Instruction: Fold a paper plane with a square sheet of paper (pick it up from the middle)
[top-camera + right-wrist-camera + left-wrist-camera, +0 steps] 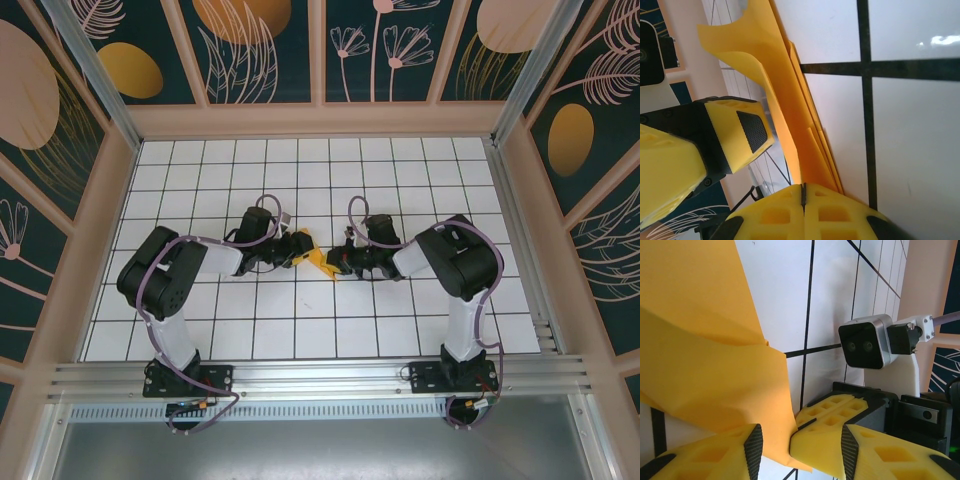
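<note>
The sheet of paper [322,262], orange-yellow and folded into creased layers, sits at the table's middle between both grippers. My right gripper [336,265] is shut on it. In the right wrist view its tips [803,192] pinch the lower end of the stacked layers [790,100]. My left gripper [303,250] is open. In the left wrist view its two fingers [801,440] straddle the paper [705,365] and the right gripper's closed tips [805,427], with a gap at each pad. One left finger's pad [752,131] stands just beside the paper's curled flap.
The white gridded table [300,340] stretches around the arms, ringed by a wooden frame and painted wall panels [250,40]. An aluminium rail [320,375] runs along the near edge. The right wrist's camera housing [865,345] is above the right gripper.
</note>
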You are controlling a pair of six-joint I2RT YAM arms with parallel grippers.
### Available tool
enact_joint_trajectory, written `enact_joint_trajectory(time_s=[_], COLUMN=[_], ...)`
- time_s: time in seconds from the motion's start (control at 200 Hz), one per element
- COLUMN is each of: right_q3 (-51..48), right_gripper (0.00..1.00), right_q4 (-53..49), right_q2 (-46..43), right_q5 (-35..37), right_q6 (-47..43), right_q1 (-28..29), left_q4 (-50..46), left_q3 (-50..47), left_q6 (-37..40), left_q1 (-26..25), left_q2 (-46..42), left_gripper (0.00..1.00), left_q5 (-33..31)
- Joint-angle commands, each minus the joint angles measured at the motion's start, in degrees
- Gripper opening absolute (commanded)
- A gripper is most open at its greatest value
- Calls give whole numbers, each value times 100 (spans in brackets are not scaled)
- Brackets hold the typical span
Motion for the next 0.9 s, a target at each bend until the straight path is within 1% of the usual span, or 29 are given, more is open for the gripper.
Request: enact_joint_trajectory(time_s=[0.0, 0.52, 0.67, 0.801, 0.896], right_q3=[40, 52, 112, 165, 179], right_gripper=[0, 0, 0, 9, 12], right_q4=[-91, -223, -422, -640, -807], right_q2=[254, 268, 122, -134, -307], right_q5=[74, 103, 112, 35, -67], right_q6=[93, 47, -192, -577, -815], right_q1=[-45, -45, -44, -45, -45], left_q4=[-42, -1180, -1552, -1640, -1672], left_q3=[85, 536, 675, 702, 694], left_q6=[132, 346, 393, 370, 373], left_q1=[-46, -46, -46, -47, -46], left_q2=[133, 338, 450, 495, 487], left_gripper=[48, 44, 43, 43, 43], left_q5=[-44, -698, -879, -921, -947])
